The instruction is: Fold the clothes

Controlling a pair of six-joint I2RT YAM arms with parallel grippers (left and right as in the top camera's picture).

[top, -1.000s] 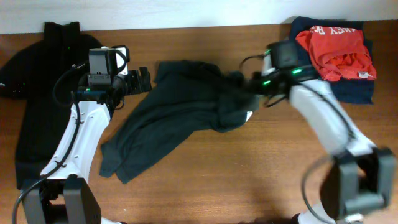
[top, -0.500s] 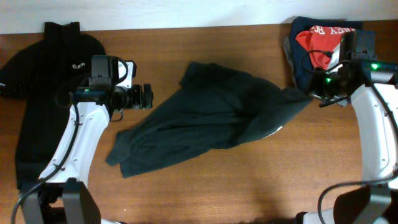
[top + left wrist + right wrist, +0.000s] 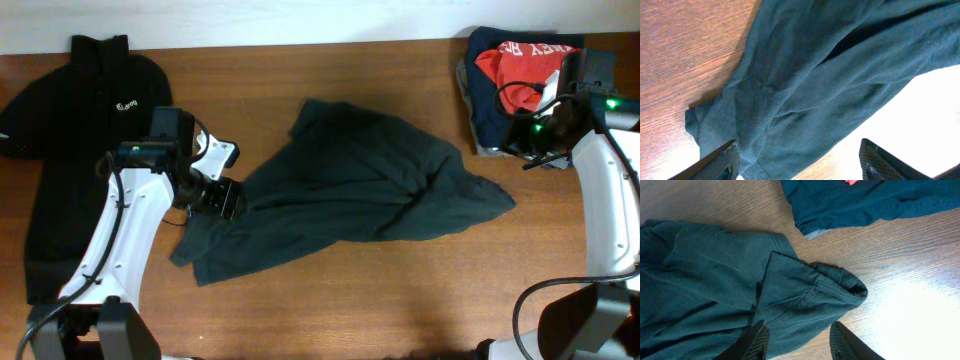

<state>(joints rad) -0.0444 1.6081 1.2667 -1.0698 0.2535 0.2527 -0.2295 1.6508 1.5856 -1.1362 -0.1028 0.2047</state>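
The dark T-shirt (image 3: 360,190) lies crumpled and spread sideways across the middle of the wooden table; no lettering shows. My left gripper (image 3: 222,197) is open, low over the shirt's left part, and the left wrist view shows its jaws (image 3: 800,167) wide apart above the fabric (image 3: 815,75), near a hem corner. My right gripper (image 3: 512,142) is open and empty, above and just beyond the shirt's right end. In the right wrist view its jaws (image 3: 802,345) hang over a folded-over sleeve (image 3: 810,295).
A black collared polo (image 3: 60,130) lies flat at the far left, under the left arm. Folded navy and red-orange garments (image 3: 540,60) sit at the back right, close to the right arm; their navy edge shows in the right wrist view (image 3: 865,200).
The right gripper dragged the shirt's right side to the right, then let go; the shirt now lies spread out. The left gripper turned and dropped toward the shirt's left part.
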